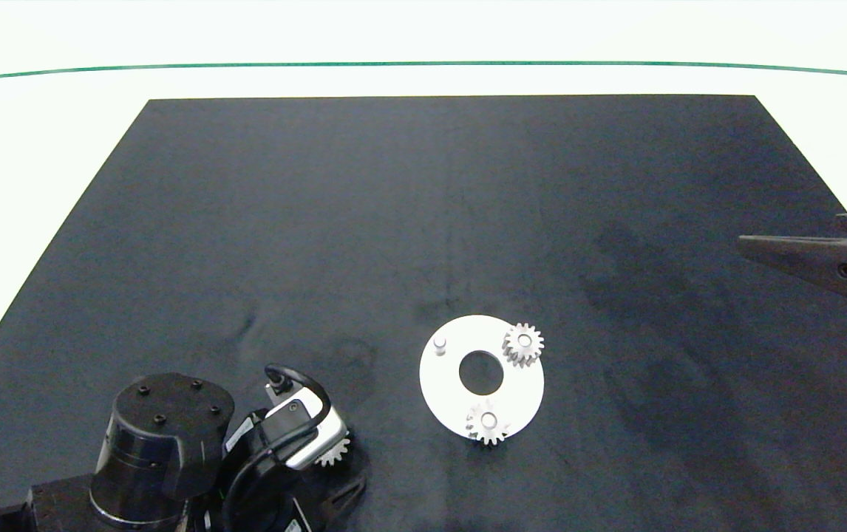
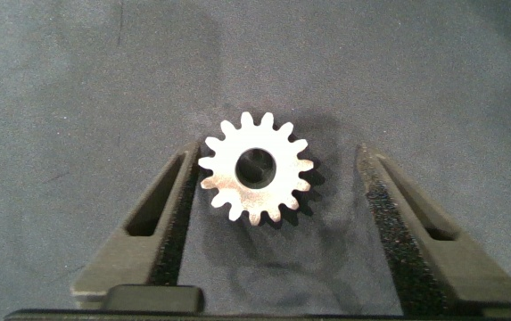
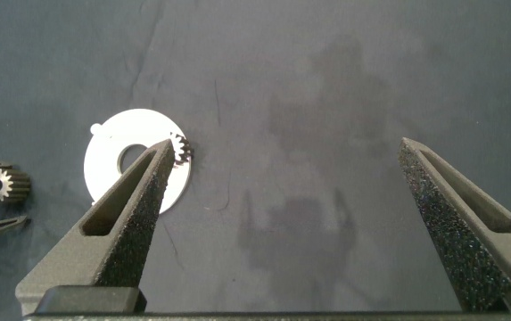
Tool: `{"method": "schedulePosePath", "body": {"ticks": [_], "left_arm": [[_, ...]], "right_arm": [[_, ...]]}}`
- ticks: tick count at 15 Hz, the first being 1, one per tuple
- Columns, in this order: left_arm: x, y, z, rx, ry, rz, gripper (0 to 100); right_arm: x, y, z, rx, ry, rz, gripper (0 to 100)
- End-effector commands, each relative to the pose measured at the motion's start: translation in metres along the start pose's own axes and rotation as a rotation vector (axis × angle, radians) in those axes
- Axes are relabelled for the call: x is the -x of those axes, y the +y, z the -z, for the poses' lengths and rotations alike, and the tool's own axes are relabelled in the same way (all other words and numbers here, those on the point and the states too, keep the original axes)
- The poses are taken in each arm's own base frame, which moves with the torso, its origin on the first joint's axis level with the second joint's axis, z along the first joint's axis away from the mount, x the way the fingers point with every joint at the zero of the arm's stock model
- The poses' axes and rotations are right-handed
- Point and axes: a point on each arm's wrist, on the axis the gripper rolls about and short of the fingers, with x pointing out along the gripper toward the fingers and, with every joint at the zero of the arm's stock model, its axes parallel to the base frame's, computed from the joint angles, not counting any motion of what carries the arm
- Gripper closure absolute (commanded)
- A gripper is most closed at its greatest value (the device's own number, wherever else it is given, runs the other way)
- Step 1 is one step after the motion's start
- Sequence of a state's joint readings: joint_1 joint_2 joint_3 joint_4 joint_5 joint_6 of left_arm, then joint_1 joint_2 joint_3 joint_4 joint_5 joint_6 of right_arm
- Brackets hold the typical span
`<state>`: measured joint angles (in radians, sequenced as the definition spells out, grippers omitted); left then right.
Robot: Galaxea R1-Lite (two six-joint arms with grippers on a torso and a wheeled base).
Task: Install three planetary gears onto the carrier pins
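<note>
Left claw (image 2: 277,192) open astride toothed metal gear (image 2: 255,168).

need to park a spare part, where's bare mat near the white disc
Free: the black mat beyond the flat white round disc, and between it and the open right gripper. Crowded: toward the open left gripper, straddling the loose silver-white spur gear.

No writing, label, brand mark, number or sign can be read on anything in any of the three views.
</note>
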<state>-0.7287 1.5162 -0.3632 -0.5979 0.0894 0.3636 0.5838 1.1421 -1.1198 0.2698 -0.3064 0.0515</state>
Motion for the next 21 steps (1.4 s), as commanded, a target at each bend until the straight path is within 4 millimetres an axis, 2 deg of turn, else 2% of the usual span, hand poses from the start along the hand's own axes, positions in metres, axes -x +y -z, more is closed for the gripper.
{"method": "schedulePosePath", "body": {"ticks": [1,21], "left_arm": [[0.0001,0.0004,-0.0009,-0.001,-0.005,-0.003,37],[-0.0051,-0.002,0.0004,0.002,0.013,0.009,77]], "right_arm": [[-0.0007,0.0003,0.0003,0.001,0.004,0.002,0],[0.0005,-0.0001,-0.0003,0.001,-0.001,0.001,0]]}}
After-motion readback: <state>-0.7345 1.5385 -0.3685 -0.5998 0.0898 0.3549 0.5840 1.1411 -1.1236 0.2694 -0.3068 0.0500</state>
